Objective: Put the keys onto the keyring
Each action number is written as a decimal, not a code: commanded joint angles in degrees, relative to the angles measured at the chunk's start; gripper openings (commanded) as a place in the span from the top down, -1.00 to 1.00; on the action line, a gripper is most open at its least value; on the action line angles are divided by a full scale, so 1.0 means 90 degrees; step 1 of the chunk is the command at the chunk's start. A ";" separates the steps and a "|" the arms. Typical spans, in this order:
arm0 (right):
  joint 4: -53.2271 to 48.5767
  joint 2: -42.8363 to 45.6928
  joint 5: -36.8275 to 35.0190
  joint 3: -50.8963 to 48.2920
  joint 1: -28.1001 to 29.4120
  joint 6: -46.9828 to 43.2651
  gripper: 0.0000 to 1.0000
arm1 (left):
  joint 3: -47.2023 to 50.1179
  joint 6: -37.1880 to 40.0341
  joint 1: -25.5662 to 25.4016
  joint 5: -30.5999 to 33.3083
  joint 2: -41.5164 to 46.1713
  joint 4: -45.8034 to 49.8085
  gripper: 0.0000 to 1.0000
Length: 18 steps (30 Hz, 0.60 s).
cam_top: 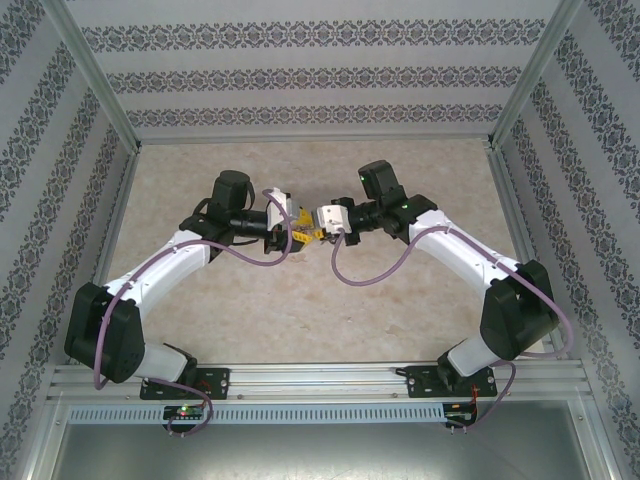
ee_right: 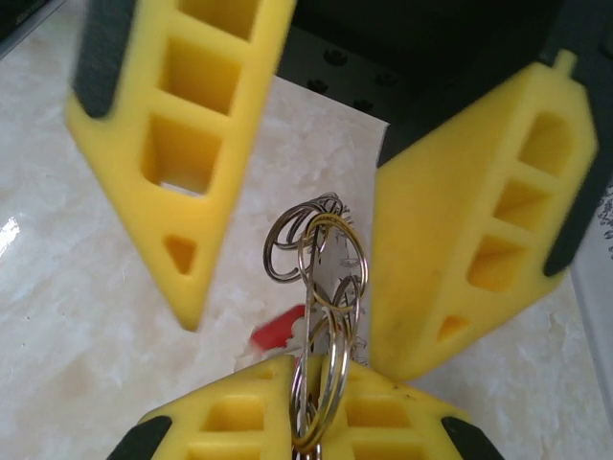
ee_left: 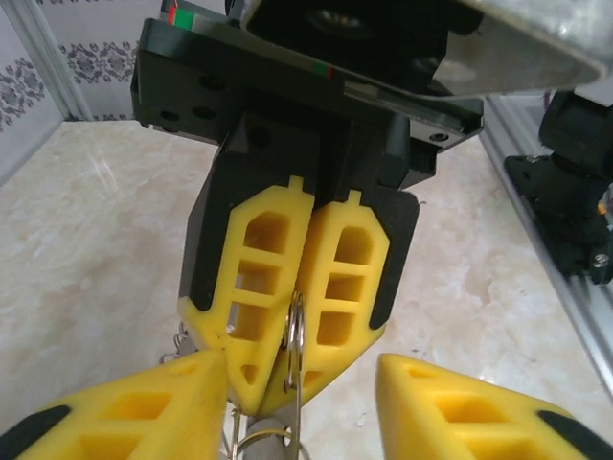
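Note:
My right gripper point(cam_top: 318, 228) point(ee_left: 280, 383) point(ee_right: 321, 369) is shut on the keyring point(ee_right: 330, 287) point(ee_left: 295, 335), a bunch of thin silver rings standing up from between its yellow pads. A bumpy, chain-like strand point(ee_left: 177, 340) hangs beside the bunch. One key's red head point(ee_right: 283, 326) shows blurred just behind the rings, and its blade is hidden. My left gripper point(cam_top: 298, 232) point(ee_left: 299, 359) point(ee_right: 292, 340) faces it nose to nose, open. Its two fingers stand wide apart on either side of the rings without touching them. Both grippers hover above the table's middle.
The table point(cam_top: 300, 320) has a pale marble-patterned top. Patterned walls enclose it, with an aluminium rail point(ee_left: 565, 278) along the side and the frame point(cam_top: 320, 380) at the near edge. Purple cables point(cam_top: 375, 275) loop off both arms.

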<state>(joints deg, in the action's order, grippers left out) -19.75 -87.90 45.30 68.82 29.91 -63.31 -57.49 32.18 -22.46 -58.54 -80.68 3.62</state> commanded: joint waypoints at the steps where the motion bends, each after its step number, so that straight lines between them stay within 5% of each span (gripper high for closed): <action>1: 0.0378 0.0011 0.0350 -0.0010 0.0091 0.0126 1.00 | 0.0096 0.0013 -0.0112 -0.0058 0.0040 -0.0366 0.31; 6: 0.0374 -0.0003 0.0367 -0.0036 0.0104 0.0178 1.00 | 0.0047 0.0162 -0.0112 -0.0121 0.0029 -0.0224 0.53; 10: 0.0359 0.0016 0.0321 -0.0096 0.0104 0.0183 1.00 | -0.0023 0.0308 -0.0112 -0.0163 0.0031 -0.0060 1.00; 16: 0.0576 0.0153 0.0348 -0.0303 -0.0017 0.0566 0.97 | 0.0163 0.0546 -0.0123 -0.0006 0.0193 -0.0144 1.00; 18: 0.0684 0.0261 0.0352 -0.0420 -0.0104 0.0764 0.70 | 0.0234 0.0702 -0.0167 0.0151 0.0295 -0.0159 1.00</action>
<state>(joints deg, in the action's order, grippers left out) -17.08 -87.90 45.36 66.39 30.11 -58.59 -56.60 35.48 -22.96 -56.93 -80.34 2.98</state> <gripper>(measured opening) 0.117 0.043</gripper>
